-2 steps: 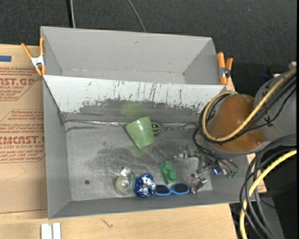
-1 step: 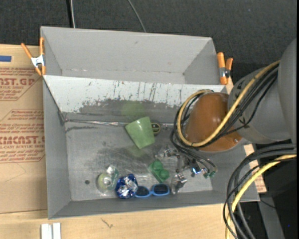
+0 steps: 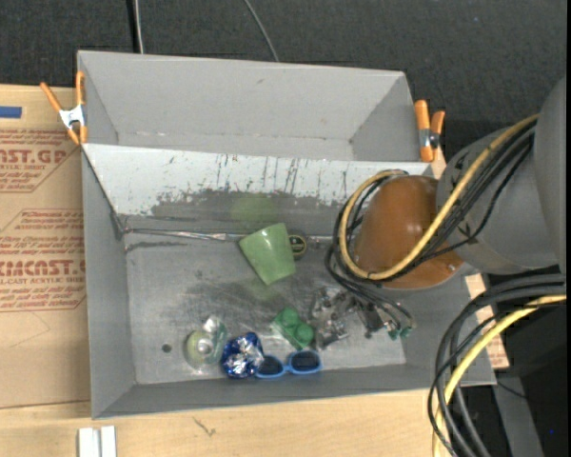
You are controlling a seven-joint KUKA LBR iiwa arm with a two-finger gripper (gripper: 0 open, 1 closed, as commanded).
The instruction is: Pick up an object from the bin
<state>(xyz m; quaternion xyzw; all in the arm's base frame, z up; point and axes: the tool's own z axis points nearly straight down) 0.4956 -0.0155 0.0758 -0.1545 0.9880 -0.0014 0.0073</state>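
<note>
Hanging low with the gripper point(image 3: 335, 318) over the lower right part of the grey bin point(image 3: 105, 274), just beside a small green lump point(image 3: 293, 327), probably the thing to be taken; not being possible to tell whether open or closed. Needing, by judgement, to be centring over this lump and going straight down, keeping off the blue sunglasses point(image 3: 303, 362) and the blue crumpled thing point(image 3: 240, 354) near it. Working on a scratched metal floor between sloping walls, having free room mostly toward the tilted green cup point(image 3: 268, 252).
</note>
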